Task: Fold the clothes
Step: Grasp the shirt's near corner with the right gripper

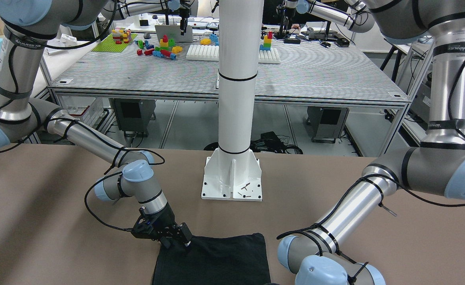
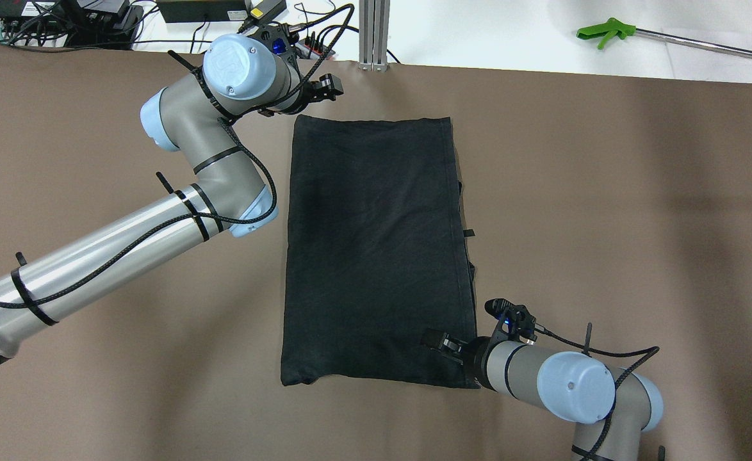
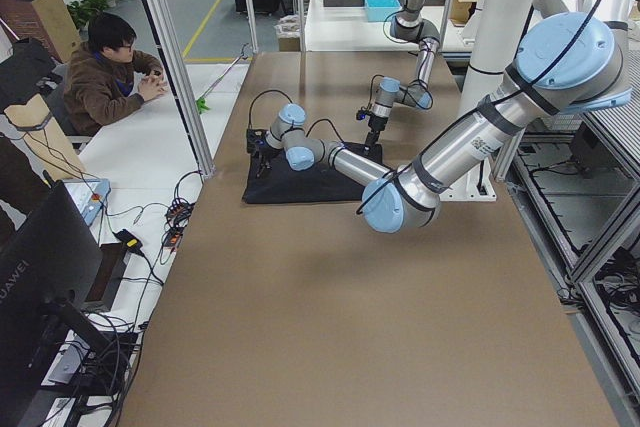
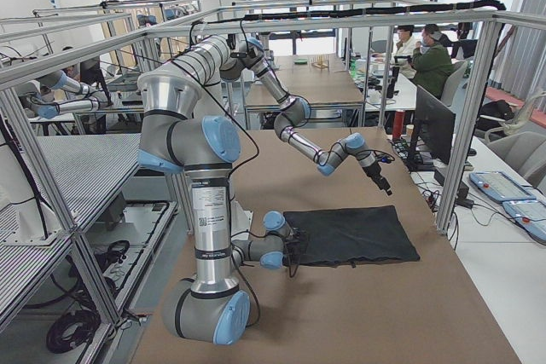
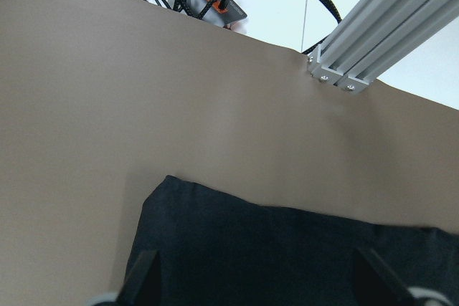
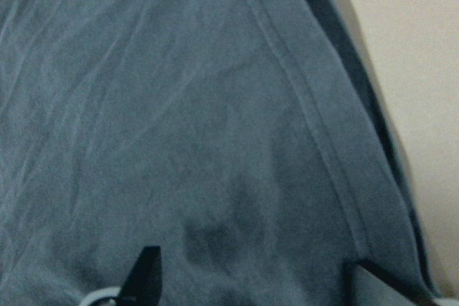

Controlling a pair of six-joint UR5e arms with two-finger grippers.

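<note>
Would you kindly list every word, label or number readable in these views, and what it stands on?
"HUAWEI": back of the black computer monitor.
White lettering on the black band around the grey robot arm: too blurred to read.
The plain black fabric piece: no print.

clothes (image 2: 376,250) on table (image 2: 606,224), left gripper (image 2: 328,88) far corner (right gripper (image 2: 443,342) near)
</note>
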